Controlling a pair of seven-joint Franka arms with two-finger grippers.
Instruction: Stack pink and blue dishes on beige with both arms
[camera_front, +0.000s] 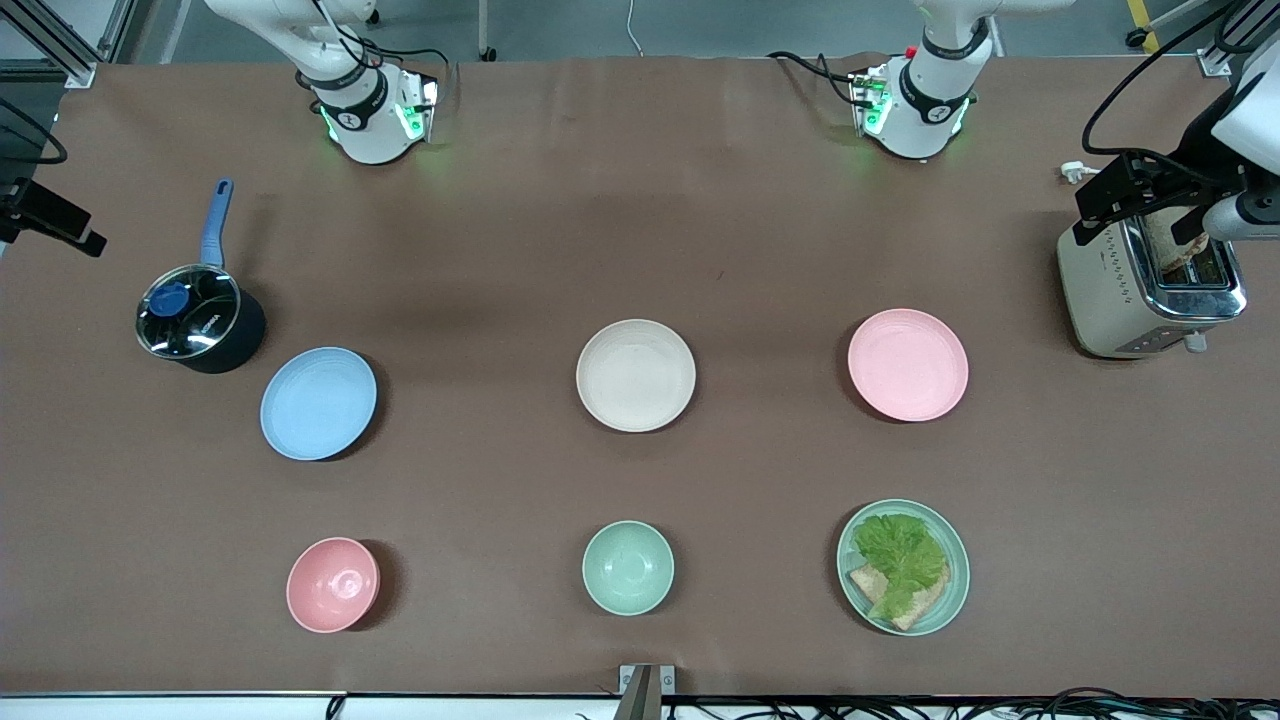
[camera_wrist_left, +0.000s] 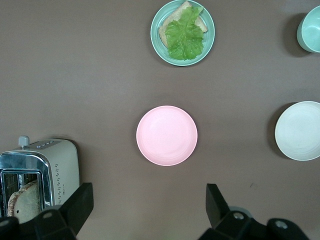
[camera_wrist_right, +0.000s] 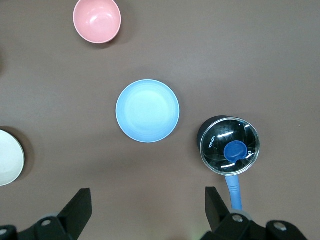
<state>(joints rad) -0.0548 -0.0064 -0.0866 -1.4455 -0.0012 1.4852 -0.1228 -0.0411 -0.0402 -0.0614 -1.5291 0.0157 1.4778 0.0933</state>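
- Shallow round matte cream-beige plate (camera_front: 636, 375) sits mid-table, bare; nothing stacked yet.
- Shallow round matte light blue plate (camera_front: 318, 403) lies toward the right arm's end, beside a lidded dark saucepan (camera_front: 200, 320) (close enough to crowd a grasp).
- Shallow round matte pale pink plate (camera_front: 908, 364) lies toward the left arm's end.
- Right gripper (camera_wrist_right: 145, 210) hangs spread wide, empty, apparently high over the table near the blue plate; left gripper (camera_wrist_left: 147, 207) likewise by the pink.
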